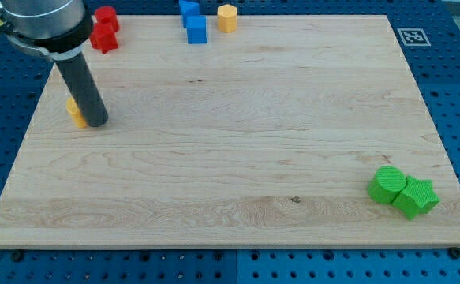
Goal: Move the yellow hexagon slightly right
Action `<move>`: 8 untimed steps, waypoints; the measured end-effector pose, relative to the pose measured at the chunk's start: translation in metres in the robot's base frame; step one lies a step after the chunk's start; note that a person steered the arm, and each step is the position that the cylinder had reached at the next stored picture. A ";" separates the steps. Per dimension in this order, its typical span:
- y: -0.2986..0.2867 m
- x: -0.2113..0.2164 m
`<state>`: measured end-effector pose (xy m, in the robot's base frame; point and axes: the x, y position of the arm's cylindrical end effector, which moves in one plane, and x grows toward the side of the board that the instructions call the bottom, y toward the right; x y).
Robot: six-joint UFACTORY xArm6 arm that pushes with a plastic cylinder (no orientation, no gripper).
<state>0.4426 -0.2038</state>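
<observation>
The yellow hexagon (227,16) is seen at the counter's (237,158) top edge, well right of my tip (97,123), which bears no gripper.

Bright, even light, pretty sharp shot

The wooden board (230,142) is evenly lit with no glare; the rod casts only a soft little shadow around its tip (97,124), and the green blocks (403,191), well away from it, look crisp.
</observation>
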 end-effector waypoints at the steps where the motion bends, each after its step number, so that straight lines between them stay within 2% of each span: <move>1: 0.026 0.011; 2: 0.099 0.013; 3: 0.154 -0.011; 4: 0.199 -0.057; 6: 0.219 -0.141; 7: 0.219 -0.149; 8: 0.211 -0.179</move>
<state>0.2632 0.0069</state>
